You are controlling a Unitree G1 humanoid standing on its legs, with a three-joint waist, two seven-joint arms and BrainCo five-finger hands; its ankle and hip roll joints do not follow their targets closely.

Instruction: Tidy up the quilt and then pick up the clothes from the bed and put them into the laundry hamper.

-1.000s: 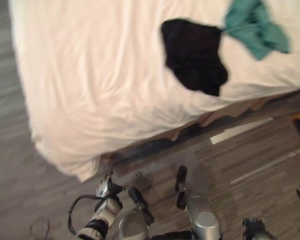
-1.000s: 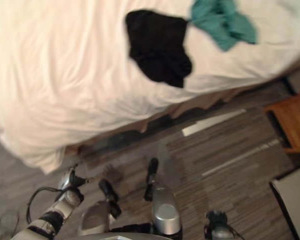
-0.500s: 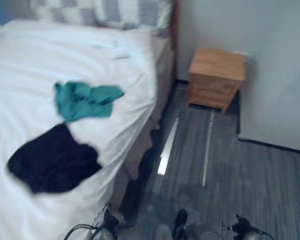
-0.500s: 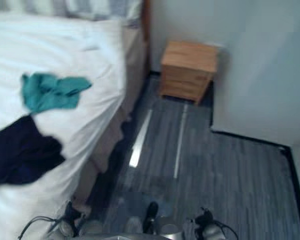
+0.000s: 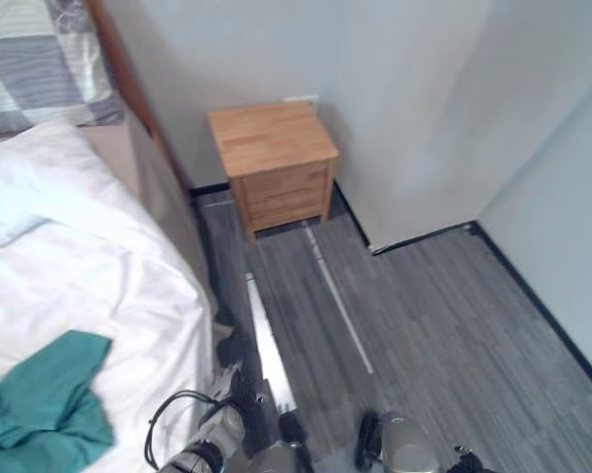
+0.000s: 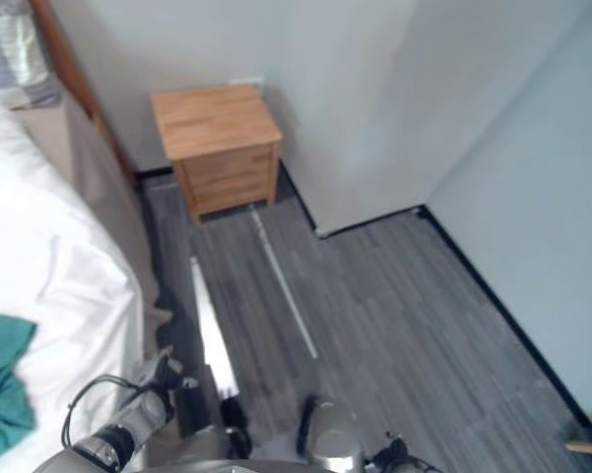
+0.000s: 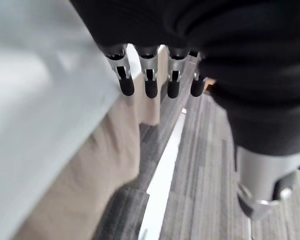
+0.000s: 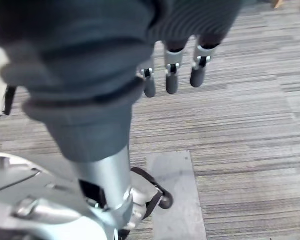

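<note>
Hands, left hand [image 7: 154, 75] and right hand [image 8: 177, 70], hang relaxed, fingers straight, empty.

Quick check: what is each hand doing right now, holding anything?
Left hand: open, fingers straight, empty, hanging beside the bed.
Right hand: open, fingers relaxed, empty, hanging over the floor.

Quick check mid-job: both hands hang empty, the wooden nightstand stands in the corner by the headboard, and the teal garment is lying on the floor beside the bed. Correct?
Not quite. The teal garment is not on the floor; it lies on the white quilt near the bed's edge, as the left eye view shows. The rest holds: the left hand and right hand hang empty with relaxed fingers, and the wooden nightstand stands in the corner by the headboard.
</note>
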